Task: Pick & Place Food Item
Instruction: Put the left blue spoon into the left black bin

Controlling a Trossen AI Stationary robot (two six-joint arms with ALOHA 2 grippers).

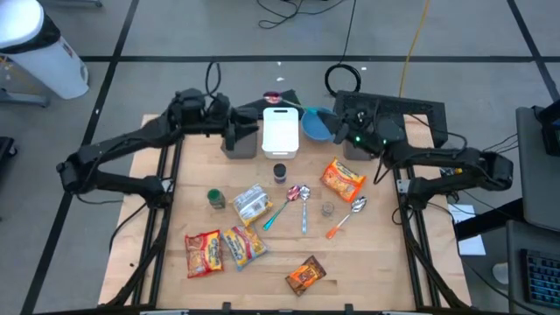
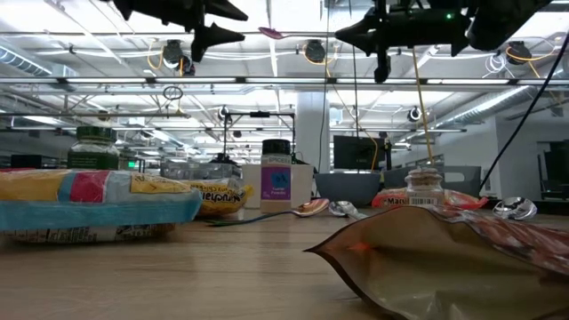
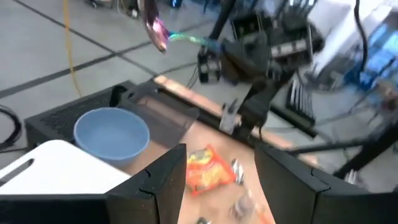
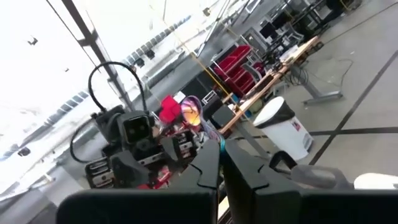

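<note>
A pink-bowled spoon point(image 1: 282, 97) with a teal handle is held aloft past the table's point(image 1: 367, 254) far edge, clamped in the right gripper point(image 1: 339, 116), beside the blue bowl point(image 1: 317, 124); the left gripper point(image 1: 234, 131), fingers parted and empty, hovers near the white tray point(image 1: 280, 133)

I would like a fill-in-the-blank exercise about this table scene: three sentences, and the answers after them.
1. The right gripper is shut on a ___ with a teal handle.
2. The bowl beside the white board is ___ in colour.
3. The left gripper has its fingers ___.
Answers: spoon; blue; open.
</note>
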